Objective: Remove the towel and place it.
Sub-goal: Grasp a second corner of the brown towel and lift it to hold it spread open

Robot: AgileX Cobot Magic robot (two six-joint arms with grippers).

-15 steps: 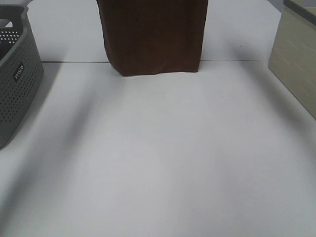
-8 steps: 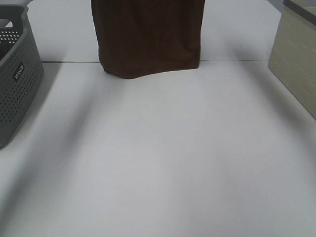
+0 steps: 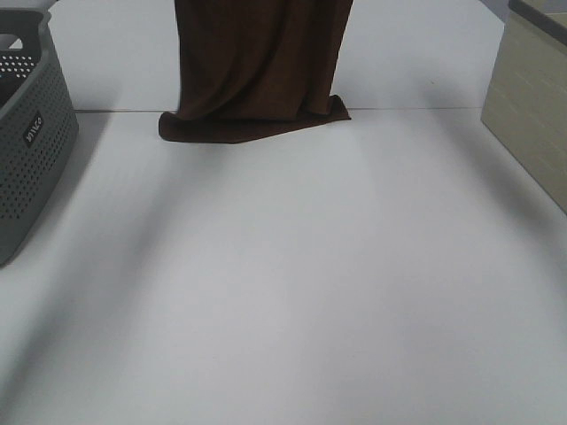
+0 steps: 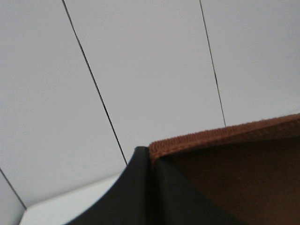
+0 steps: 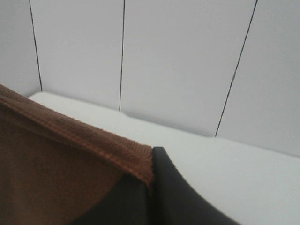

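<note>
Hanging over the far middle of the table (image 3: 292, 283), the towel (image 3: 257, 62) drops like a curtain out of the top of the high view. Only its bottom hem lies on the surface, spread in a shallow fold along the table's seam (image 3: 425, 109).

The left gripper (image 4: 152, 173) is closed tight on 1 top corner, with the ribbed hem running out sideways from between its black fingers. The right gripper (image 5: 151, 187) is closed the same way on the other top corner. Neither gripper appears in the high view.

Judgement: the 2-corner hold leaves the cloth narrowed and in loose folds, so it could bunch when laid down. The hem resting on the table gives an anchor from which the rest can be lowered toward the near side. The cloth narrows and creases above the hem, which suggests some slack.

A grey perforated basket (image 3: 31, 133) stands at the left edge, well apart from the towel. A beige box (image 3: 532, 106) stands at the right edge, also well apart. Nothing lies on the white surface in front of the hem. Both wrist views show pale panelled wall (image 4: 140, 56) and white table top behind the cloth.
</note>
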